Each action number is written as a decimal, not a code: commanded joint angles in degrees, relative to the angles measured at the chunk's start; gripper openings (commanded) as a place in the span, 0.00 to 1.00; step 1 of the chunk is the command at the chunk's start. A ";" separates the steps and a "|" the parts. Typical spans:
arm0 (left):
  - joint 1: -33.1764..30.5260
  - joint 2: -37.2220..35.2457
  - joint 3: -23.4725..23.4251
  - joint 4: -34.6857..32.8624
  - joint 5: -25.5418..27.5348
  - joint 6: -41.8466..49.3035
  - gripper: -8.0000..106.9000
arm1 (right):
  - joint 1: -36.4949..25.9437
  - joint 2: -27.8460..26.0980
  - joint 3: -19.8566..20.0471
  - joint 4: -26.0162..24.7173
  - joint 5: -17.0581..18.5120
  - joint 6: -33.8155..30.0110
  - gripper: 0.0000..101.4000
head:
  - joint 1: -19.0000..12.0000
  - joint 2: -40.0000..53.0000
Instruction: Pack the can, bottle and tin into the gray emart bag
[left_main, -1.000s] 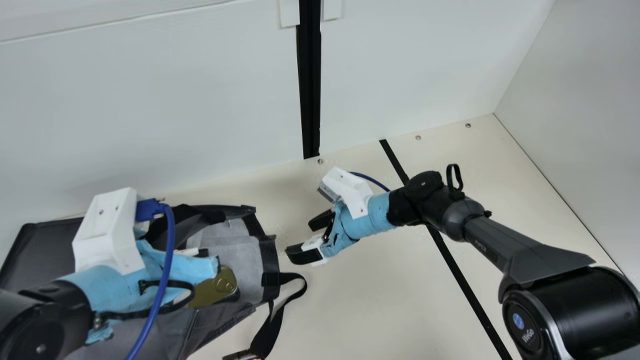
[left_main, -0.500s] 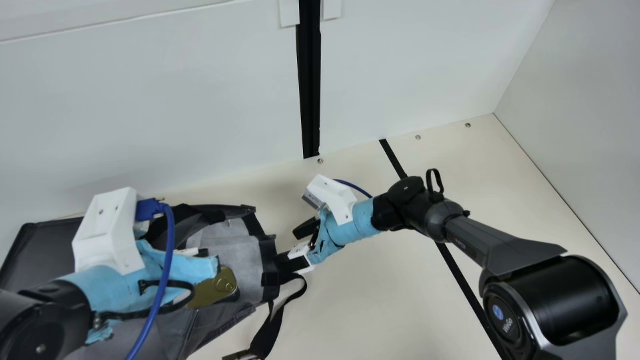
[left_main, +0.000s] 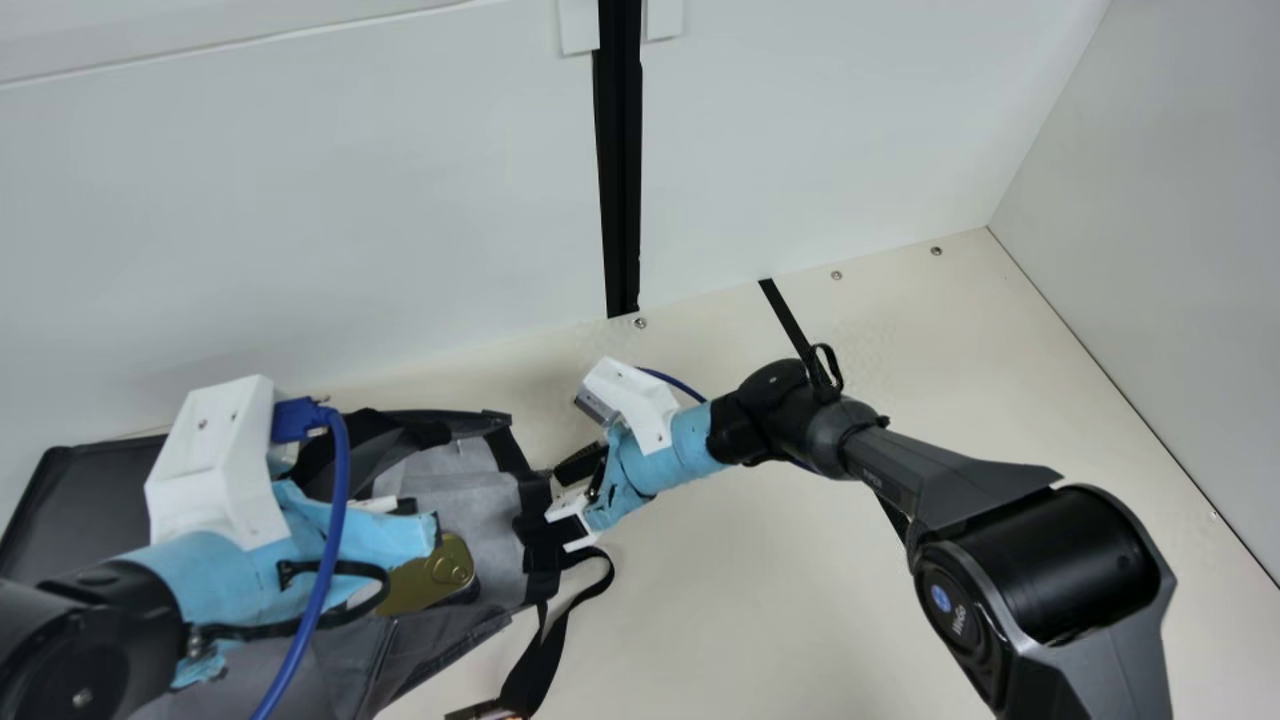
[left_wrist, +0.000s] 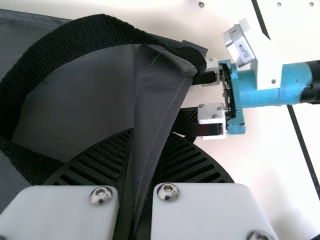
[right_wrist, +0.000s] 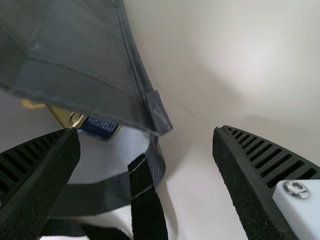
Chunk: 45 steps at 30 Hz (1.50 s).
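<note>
One gold pull-tab tin (left_main: 432, 577) inside gray emart bag (left_main: 490, 520), likely rigid, slick; left gripper (left_wrist: 147, 137) clenched on bag's side; right gripper (right_wrist: 146, 130) spread at bag's mouth; bag looks limp, pinch hemmed rim (right_wrist: 131, 45).

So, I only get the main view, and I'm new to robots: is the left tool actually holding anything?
Observer: Yes. In the left wrist view, the left tool pinches a fold of the gray bag between its two fingers.
Operator: And the right tool by the bag's rim, is it gripping too?
Observer: No. The right wrist view shows the right tool with its fingers wide apart, and a black strap appears between them.
Operator: What about that gold tin, is it plain all over?
Observer: No. In the right wrist view, the gold tin has a dark blue side with small print.
</note>
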 joint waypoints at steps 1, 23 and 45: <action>0.00 0.00 0.00 0.00 0.00 0.00 0.16 | 0.36 0.75 -0.65 0.44 0.12 0.00 0.90 | -1.30 -0.14; 0.00 0.00 0.00 0.00 0.00 0.00 0.16 | 4.56 5.47 -5.88 3.21 1.45 2.46 0.76 | -1.30 -0.14; 0.00 0.00 0.00 0.00 0.00 0.00 0.16 | 2.77 1.90 -0.70 4.76 5.78 2.57 0.00 | -1.30 -0.14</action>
